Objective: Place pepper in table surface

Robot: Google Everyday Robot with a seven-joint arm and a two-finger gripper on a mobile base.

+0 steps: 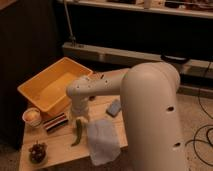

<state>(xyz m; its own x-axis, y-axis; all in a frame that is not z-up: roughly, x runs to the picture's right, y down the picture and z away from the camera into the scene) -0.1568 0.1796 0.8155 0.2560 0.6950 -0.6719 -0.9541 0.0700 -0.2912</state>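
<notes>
The pepper [78,134], long, slim and green, lies on the table surface [59,146] just left of the grey cloth. My gripper [80,119] hangs straight down over the pepper's far end, at the tip of the thick white arm that reaches in from the right. Its fingers stand open, one on each side of that end. Whether they touch the pepper I cannot tell. The rest of the pepper rests flat on the planks.
A yellow bin [52,90] stands at the table's back left. In front of it are a small bowl [32,116] and a red, black and white brush [55,122]. A dark cluster [37,151] sits front left, a grey cloth [102,141] front right, and a blue-grey block [114,107] behind it.
</notes>
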